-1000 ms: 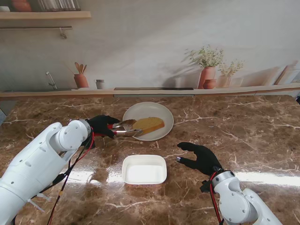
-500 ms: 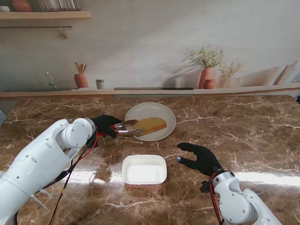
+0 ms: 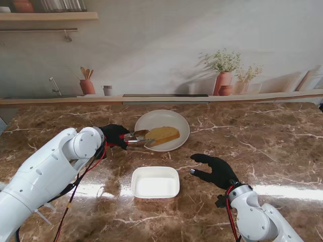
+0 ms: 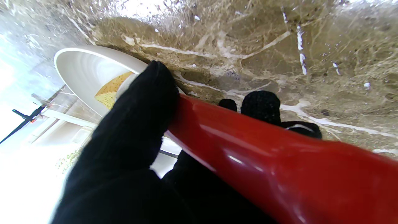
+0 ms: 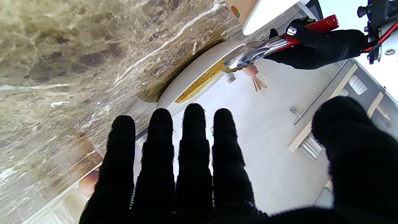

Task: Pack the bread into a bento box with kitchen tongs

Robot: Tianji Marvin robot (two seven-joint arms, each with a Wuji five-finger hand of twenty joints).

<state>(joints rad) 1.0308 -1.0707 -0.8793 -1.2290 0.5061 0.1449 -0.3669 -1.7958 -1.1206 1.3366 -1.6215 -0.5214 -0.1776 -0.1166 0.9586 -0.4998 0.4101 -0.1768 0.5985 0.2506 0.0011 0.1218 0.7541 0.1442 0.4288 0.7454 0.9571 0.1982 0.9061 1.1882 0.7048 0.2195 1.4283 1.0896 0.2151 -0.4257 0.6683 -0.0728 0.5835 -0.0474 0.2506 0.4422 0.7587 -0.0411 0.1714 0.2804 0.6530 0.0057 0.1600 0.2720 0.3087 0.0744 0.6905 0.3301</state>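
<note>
A slice of yellow bread (image 3: 163,134) lies on a white round plate (image 3: 177,123) in the middle of the table. My left hand (image 3: 114,135) is shut on red-handled metal tongs (image 3: 135,138); their tips sit at the bread's left end. The left wrist view shows the red handle (image 4: 248,146) across my black fingers, with the plate (image 4: 84,71) and bread (image 4: 108,91) beyond. An empty white bento box (image 3: 155,182) stands nearer to me. My right hand (image 3: 218,170) hovers open to the box's right, fingers (image 5: 174,161) straight.
Along the back ledge stand a terracotta pot of utensils (image 3: 87,84), a small cup (image 3: 107,90) and potted plants (image 3: 223,75). Brown marble table (image 3: 272,131) spreads all around. A shelf (image 3: 45,16) hangs at upper left.
The left hand with the tongs edged slightly right toward the bread, and the plate shifted a little right with it. The right hand stayed put.
</note>
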